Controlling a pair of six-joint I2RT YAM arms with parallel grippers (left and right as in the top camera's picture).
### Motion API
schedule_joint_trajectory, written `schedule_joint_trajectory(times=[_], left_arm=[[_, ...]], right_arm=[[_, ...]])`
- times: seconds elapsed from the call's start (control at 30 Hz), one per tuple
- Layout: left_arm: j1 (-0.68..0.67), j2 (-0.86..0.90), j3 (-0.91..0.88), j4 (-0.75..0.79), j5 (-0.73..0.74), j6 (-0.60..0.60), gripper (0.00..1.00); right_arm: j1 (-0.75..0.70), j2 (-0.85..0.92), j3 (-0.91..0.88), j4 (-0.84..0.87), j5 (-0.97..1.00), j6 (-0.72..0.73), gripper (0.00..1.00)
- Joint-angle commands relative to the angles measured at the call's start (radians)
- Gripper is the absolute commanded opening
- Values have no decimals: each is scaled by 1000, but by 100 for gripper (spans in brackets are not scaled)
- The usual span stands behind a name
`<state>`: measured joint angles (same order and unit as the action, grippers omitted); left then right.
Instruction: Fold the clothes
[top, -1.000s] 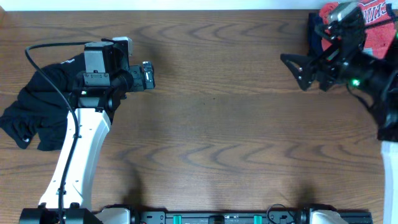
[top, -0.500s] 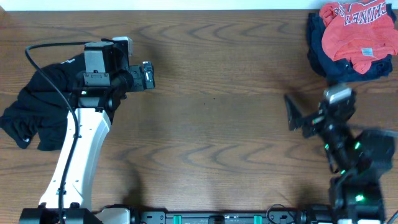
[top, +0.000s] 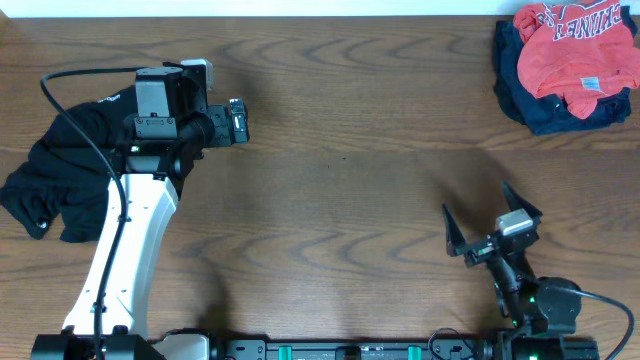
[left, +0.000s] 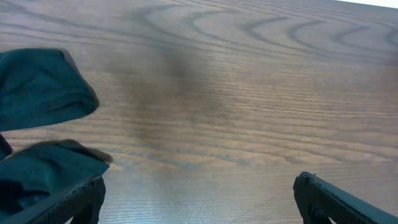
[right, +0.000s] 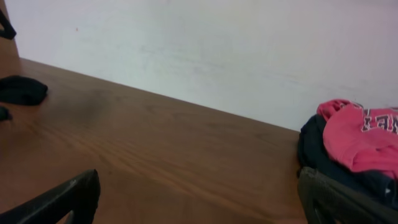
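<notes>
Overhead, the black garment (top: 50, 190) lies crumpled at the left edge of the table (top: 330, 230), its sprawl running from near left to far right, its far end under the left arm (top: 125, 240). The left gripper (top: 242, 122) sits just right of that cloth, jaws spread wide and holding nothing, facing right toward bare wood, so the garment lies behind it to the left. The left wrist view agrees: dark cloth fills the left edge beside one finger, and only wood shows between the fingers. Past the bare middle, the right gripper (top: 485, 222) hangs at the near right, likewise released and empty. Well beyond it, in the far right corner, the red shirt (top: 570, 50) rests on a navy garment (top: 545, 110) in a compact heap with no clear long axis; the right wrist view puts that heap ahead and to the right of the jaws, well apart. The left arm is much nearer the black garment, the right gripper nearer the red shirt, with a long reach toward the far edge between them. The heap looks roughly gathered and the black garment unfolded, so I judge the black one the likelier next job: the left gripper would have to turn leftward and come down on an edge of the cloth to draw it onto the open middle, where there is room to spread it.
</notes>
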<state>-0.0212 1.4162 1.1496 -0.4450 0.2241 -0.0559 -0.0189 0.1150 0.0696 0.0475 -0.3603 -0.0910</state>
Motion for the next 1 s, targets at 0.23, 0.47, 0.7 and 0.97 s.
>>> schedule_joint_trajectory(times=[0.23,0.47,0.7,0.97], left_arm=[[3,8,13,1,-13,-2,98],[3,8,13,1,-13,-2,98],[3,8,13,1,-13,-2,98],[3,8,13,1,-12,-2,98]], right_arm=[[9,-110,-64,-99,92,15,99],[9,-110,-64,-99,98,16,99],[9,-110,-64,-99,98,16,99],[9,-110,-64,-100,98,16,99]])
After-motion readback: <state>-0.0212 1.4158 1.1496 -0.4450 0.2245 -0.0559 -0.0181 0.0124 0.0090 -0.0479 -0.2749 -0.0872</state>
